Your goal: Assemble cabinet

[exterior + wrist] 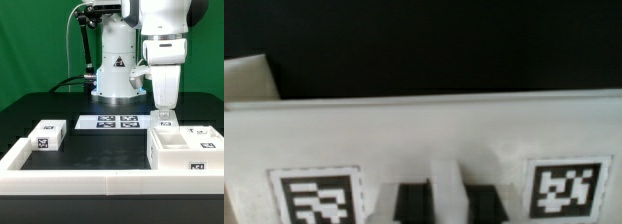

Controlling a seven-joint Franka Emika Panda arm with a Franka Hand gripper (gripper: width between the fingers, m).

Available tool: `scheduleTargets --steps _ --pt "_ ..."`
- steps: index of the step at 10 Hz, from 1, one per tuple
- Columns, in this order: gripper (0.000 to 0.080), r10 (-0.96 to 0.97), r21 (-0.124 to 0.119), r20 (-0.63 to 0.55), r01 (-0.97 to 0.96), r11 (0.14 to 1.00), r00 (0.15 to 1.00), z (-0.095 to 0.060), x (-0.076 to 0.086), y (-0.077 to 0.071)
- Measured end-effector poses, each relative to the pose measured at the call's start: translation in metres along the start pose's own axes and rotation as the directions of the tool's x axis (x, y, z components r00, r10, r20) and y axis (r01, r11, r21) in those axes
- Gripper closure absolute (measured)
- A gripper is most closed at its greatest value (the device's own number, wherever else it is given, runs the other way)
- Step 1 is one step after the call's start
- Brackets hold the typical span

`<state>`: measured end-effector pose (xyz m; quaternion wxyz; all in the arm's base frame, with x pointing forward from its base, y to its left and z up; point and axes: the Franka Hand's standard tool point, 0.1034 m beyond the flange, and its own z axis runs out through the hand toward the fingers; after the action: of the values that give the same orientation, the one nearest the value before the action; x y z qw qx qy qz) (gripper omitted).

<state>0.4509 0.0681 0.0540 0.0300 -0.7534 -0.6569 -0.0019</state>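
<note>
Two dark fingers [409,206] of the pincer [163,117] stand on either side of a white upright edge in the blurred wrist view; whether they clamp it I cannot tell. The cabinet [186,148] sits just in front of the pincer, with a separate white tagged piece at the fingertips, and its open compartments face up. Beside the pincer, toward the exterior view's left, lies the marker board [108,123]. A small tagged block [48,135] rests farther that way, well apart, with bare dark tabletop [100,147] between. A low white border wall [70,178] runs just in front of the cabinet.
</note>
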Motion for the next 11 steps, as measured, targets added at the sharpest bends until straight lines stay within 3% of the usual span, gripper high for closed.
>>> scheduleTargets --steps 11 --pt "0.0727 -0.006 -0.008 -0.003 0.006 1.000 1.000 0.0000 -0.0071 0.0002"
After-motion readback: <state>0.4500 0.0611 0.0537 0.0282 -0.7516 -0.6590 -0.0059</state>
